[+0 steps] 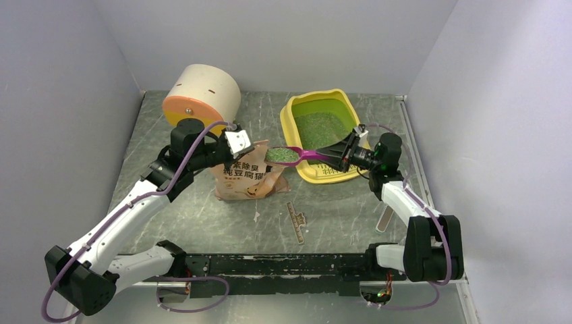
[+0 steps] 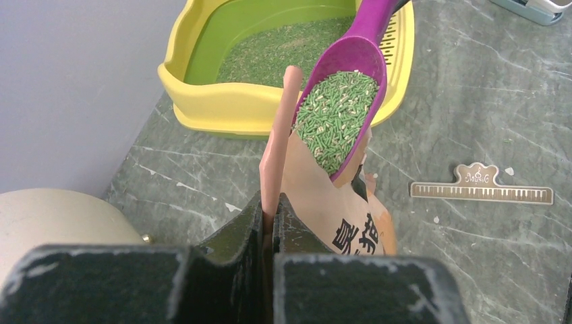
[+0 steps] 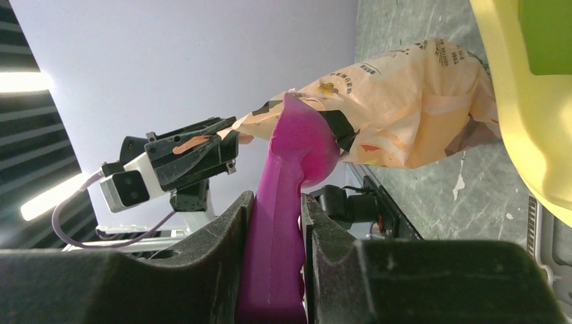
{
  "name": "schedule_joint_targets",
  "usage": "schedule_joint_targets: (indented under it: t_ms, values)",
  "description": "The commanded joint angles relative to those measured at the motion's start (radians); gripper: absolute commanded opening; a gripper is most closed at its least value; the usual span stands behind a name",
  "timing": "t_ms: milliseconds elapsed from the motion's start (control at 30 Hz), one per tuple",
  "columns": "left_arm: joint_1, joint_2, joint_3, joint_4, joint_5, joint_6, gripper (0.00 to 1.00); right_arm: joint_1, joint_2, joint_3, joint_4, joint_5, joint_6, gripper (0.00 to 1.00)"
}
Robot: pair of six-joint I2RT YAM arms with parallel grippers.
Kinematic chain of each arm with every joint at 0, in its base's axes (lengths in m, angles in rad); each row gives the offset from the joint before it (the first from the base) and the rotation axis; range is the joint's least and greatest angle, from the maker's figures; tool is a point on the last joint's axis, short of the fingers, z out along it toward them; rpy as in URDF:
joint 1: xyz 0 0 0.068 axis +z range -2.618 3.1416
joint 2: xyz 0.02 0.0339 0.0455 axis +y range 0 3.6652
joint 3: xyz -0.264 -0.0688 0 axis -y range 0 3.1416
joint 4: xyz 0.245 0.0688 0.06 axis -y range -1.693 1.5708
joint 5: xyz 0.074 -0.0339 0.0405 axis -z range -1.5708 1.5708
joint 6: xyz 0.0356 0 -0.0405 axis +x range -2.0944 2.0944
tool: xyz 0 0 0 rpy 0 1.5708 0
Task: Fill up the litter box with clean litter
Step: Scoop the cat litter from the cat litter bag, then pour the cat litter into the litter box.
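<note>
Your left gripper [image 2: 272, 208] is pinched tight on the top edge of the tan bag [image 1: 246, 181], holding its mouth up. Your right gripper [image 3: 273, 223] is clamped on the handle of the magenta scoop [image 1: 289, 154]. The scoop's bowl sits level at the bag's mouth, heaped with green granules. It seems to touch the bag's edge, though these views don't settle it. The litter box [image 1: 294, 115] stands on the table [image 1: 202, 223] a little right of centre, just beside the bag, with a layer of clean litter [image 1: 322, 128] already across its green pan. A cream-and-orange cylinder [image 1: 202, 94] lies behind the bag.
</note>
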Motion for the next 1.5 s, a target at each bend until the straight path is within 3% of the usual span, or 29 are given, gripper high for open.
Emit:
schedule_joint_targets:
  t_ms: [0,867,1167,1467]
  values:
    - [0.006,-0.015,-0.011,0.056,-0.021,-0.012,0.05,-0.029,-0.031,0.004,-0.032,-0.035,-0.037,0.0]
    - [0.006,0.019,-0.016,0.098,-0.029,-0.054,0.05,-0.233,-0.092,0.01,0.03,-0.137,0.047,0.0]
    - [0.006,0.021,-0.014,0.091,-0.013,-0.05,0.05,-0.366,-0.018,0.084,-0.053,-0.144,-0.045,0.0]
    - [0.004,0.018,-0.022,0.09,0.026,-0.074,0.05,-0.406,0.08,0.161,-0.181,-0.01,-0.187,0.0]
